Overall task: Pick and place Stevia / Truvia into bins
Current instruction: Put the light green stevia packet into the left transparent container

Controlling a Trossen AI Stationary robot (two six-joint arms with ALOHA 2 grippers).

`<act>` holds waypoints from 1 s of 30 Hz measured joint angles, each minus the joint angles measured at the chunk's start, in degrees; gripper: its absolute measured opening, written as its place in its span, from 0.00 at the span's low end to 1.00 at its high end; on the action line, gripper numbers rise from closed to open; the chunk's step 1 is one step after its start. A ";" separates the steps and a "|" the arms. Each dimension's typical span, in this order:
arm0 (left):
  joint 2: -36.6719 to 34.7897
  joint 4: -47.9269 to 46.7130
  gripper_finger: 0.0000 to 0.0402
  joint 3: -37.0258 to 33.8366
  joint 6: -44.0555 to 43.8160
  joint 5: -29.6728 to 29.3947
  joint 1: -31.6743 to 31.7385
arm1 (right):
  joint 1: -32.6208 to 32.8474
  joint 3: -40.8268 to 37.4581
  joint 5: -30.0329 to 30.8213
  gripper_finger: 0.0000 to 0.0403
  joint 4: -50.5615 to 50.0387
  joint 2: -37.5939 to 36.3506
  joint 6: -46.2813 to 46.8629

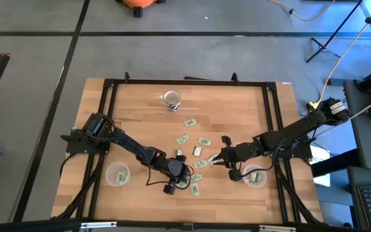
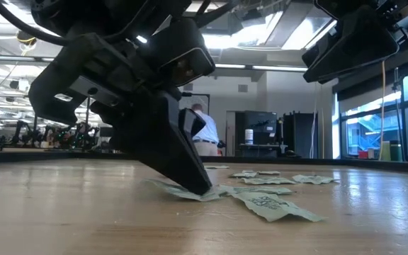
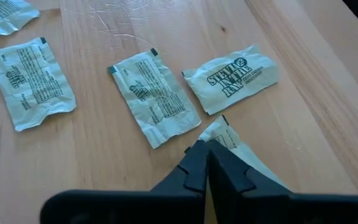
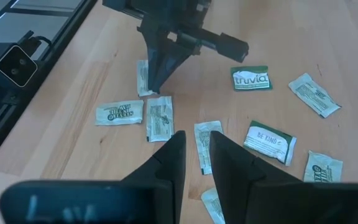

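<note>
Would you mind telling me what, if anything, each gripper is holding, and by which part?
The left gripper is shut on one end of a green-and-white paper sweetener packet lying on the table. The right gripper holds nothing.

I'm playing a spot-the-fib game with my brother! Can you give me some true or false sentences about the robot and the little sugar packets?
1. The left gripper is shut on a packet on the table. True.
2. All the packets are already inside the cups. False: many, like the Truvia packet, lie spread on the wooden table.
3. A clear cup stands beside each arm, the other cup near the right arm. True.
4. The white mug is lying in the middle of the packets. False: it stands apart from them, near the table's far edge.
5. The right gripper is holding the mug. False: it hangs above the packets, nowhere near the mug.
</note>
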 joint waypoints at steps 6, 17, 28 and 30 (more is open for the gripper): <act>-5.05 -4.05 0.01 -0.57 0.04 1.90 -0.13 | 0.00 0.00 0.00 0.19 0.00 0.00 0.00; -24.97 -18.24 0.01 -0.28 -5.46 1.40 -1.35 | 0.00 0.02 -0.01 0.19 -0.55 0.00 0.15; -40.38 -51.43 0.01 -0.31 -35.13 -16.98 -11.77 | 0.01 0.02 -0.03 0.19 -1.09 0.00 2.33; -41.64 -56.69 0.01 -0.31 -43.04 -20.23 -15.09 | 0.00 0.02 -0.03 0.19 -1.09 0.00 3.26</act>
